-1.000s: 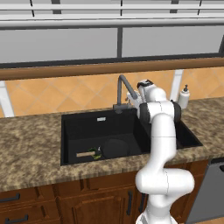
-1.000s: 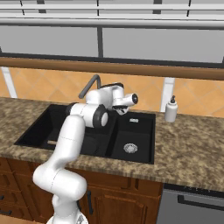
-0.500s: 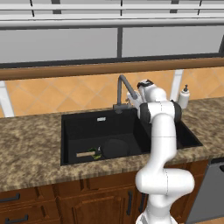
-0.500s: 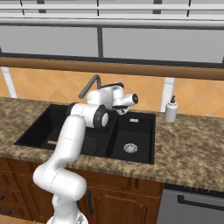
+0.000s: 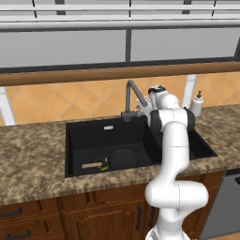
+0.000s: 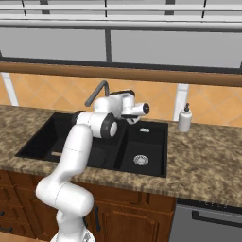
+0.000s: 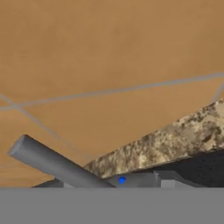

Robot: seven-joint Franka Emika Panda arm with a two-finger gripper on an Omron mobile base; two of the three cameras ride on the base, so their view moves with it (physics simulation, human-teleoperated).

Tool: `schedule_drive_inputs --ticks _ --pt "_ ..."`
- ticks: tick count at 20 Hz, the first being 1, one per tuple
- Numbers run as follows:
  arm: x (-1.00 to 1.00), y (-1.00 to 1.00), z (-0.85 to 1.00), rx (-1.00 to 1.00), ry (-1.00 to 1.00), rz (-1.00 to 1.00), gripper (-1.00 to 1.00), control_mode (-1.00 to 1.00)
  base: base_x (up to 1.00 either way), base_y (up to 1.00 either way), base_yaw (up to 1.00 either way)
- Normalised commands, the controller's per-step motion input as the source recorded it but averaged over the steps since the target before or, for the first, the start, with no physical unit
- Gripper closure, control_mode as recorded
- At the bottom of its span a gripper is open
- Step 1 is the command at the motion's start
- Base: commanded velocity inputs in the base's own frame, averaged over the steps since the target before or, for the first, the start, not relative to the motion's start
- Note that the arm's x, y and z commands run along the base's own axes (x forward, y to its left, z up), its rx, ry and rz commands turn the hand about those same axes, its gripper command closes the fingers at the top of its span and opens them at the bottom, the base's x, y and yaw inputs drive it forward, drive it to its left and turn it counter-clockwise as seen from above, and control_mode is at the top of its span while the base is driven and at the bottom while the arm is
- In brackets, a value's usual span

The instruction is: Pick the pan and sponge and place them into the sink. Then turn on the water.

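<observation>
The gripper is raised at the back of the sink, right at the faucet; its fingertips are hidden, so whether the jaws are wide, narrow or closed on anything cannot be told. In the hand view a grey rod runs from about 9 o'clock down toward 6 o'clock, with a small blue dot beside its lower end.

In the left base view, one pan lies on the floor of the larger left bowl, well below the gripper and toward 7 o'clock from it. Its handle points toward 9 o'clock, with the long axis running along the sink's front edge. One sponge lies just beside the pan, where the handle meets the rim.

One soap bottle stands on the counter toward 3 o'clock from the gripper. The sink has two bowls; one round drain shows in the right bowl.
</observation>
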Motion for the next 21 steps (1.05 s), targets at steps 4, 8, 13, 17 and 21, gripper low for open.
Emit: schedule_drive_inputs --ticks 4,8,13,17,21 --pt "0.33 -0.02 -0.23 0.15 0.18 -0.23 1.0 -1.0 0.0 0.0 0.0" --pt "0.36 -0.09 -0.34 0.16 0.18 -0.18 1.0 -1.0 0.0 0.0 0.0" --pt "0.34 -0.16 -0.44 0.18 0.17 -0.11 1.0 -1.0 0.0 0.0 0.0" --pt "0.23 -0.13 -0.53 0.22 0.09 -0.01 1.0 -1.0 0.0 0.0 0.0" --pt "0.08 -0.05 -0.53 0.14 0.04 0.0 1.0 -1.0 0.0 0.0 0.0"
